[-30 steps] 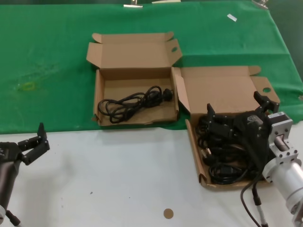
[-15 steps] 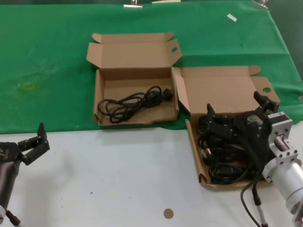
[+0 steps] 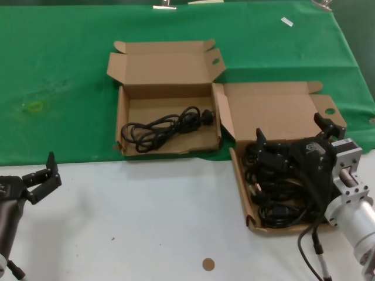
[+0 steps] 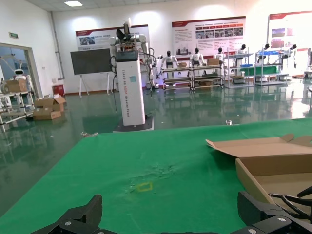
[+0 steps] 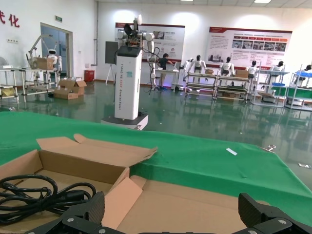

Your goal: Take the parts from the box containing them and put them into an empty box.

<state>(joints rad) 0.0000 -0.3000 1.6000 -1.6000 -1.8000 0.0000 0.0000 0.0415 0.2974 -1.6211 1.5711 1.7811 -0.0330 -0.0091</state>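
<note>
Nearest me, a small brown disc [image 3: 208, 264] lies on the white tabletop [image 3: 146, 216]. At the left edge the left gripper [image 3: 47, 177] hangs well above that white surface, its fingers spread apart and holding nothing, well away from both boxes. On the right, the right gripper [image 3: 293, 140] sits over the box full of cables [image 3: 241, 193], fingers wide apart; both fingers point forward above the tangled black cables [image 3: 278, 193]. That box straddles the line where white table meets green cloth [image 3: 64, 76], its lid [image 3: 269, 108] laid open toward the back with a round hole in the right ear tab [image 3: 329, 111]. Just beyond and to its left, touching at the corner, the second box [image 3: 122, 126] rests wholly on the green cloth, lid [image 3: 164, 64] folded back, a single coiled black cable [image 3: 164, 126] inside. Farther back, a small white tag [image 3: 286, 21] lies on the cloth
</note>
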